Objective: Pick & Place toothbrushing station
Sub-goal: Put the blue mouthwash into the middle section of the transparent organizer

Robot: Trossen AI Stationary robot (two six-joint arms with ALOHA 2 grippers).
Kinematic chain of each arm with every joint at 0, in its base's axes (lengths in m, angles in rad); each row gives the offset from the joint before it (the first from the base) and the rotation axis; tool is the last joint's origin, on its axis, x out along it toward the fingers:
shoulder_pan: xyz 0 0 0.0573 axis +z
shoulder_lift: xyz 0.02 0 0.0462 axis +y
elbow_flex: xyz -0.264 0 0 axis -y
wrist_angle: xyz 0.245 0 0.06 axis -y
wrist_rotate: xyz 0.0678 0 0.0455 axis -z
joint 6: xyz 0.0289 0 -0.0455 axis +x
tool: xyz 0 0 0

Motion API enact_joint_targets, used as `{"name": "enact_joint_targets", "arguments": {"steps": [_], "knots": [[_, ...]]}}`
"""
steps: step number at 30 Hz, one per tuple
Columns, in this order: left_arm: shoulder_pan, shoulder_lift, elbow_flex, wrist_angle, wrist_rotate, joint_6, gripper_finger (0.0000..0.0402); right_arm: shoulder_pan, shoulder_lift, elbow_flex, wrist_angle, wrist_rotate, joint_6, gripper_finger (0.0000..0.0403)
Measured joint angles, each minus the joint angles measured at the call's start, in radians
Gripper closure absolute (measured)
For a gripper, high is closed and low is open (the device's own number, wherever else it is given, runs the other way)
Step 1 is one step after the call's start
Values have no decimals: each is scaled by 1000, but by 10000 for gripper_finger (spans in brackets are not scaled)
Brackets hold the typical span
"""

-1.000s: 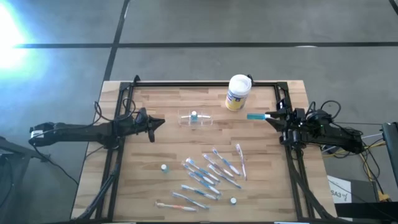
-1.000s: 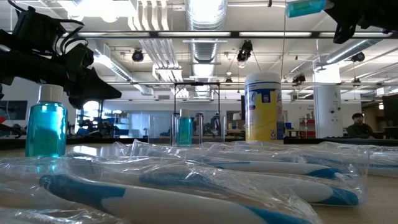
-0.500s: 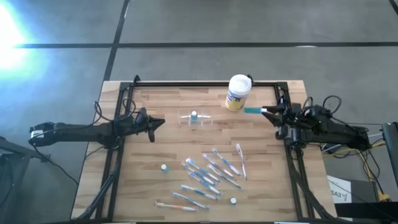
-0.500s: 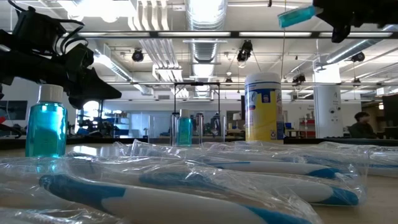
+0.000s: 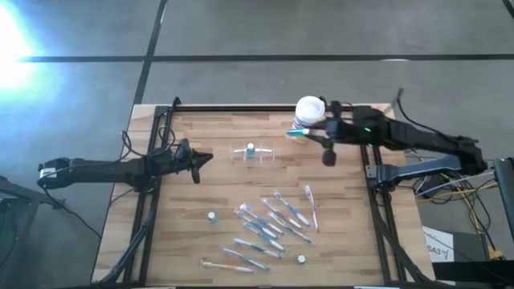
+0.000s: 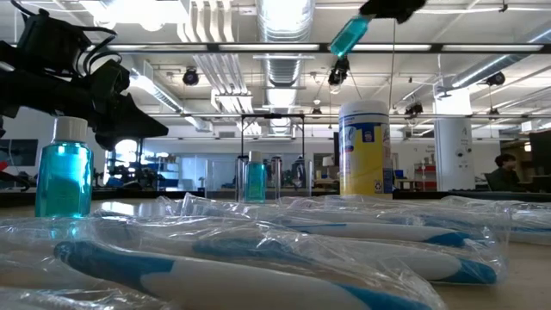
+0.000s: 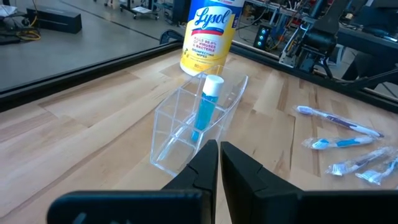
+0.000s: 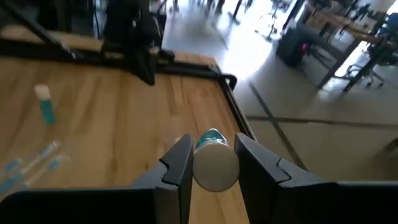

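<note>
The clear plastic holder [image 5: 261,155] stands on its base on the wooden table, left of the white canister [image 5: 308,118]. It also shows in the left wrist view [image 7: 180,127]. A small teal bottle with a white cap [image 7: 206,106] stands inside it. My right gripper [image 5: 309,132] is high over the table, in front of the canister, shut on another small teal bottle [image 5: 298,131]. My left gripper [image 5: 210,157] is shut and empty, level, just left of the holder. My right gripper pinches the teal bottle at its white cap end [image 8: 214,168] between its two fingers. The teal body [image 6: 349,35] sticks out beyond the fingertips toward the table's left, slanting downward. The bottle is lifted clear, high above the table.
Several wrapped toothbrushes [image 5: 273,225] lie spread over the near middle of the table. Two small bottles stand near them, one at the left [image 5: 211,216] and one at the front [image 5: 300,258]. A black frame [image 5: 265,108] runs along the table's far edge and sides.
My right gripper has swung from the table's right edge toward the left, to in front of the canister, carrying the teal bottle. The bottle has tipped from level to slanting downward.
</note>
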Motion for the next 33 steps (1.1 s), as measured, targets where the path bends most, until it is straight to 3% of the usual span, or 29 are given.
{"name": "enact_joint_targets", "arguments": {"steps": [4,7,18,33], "knots": [[0,0,0,-1,0,0,378,-55,180,169,-95,-168,-100,314],[0,0,0,-1,0,0,378,-92,300,289,-144,-231,-144,314],[0,0,0,-2,0,19,378,-172,666,605,-372,-239,-353,314],[0,3,0,-21,0,19,378,-157,878,779,-406,-283,-355,314]]}}
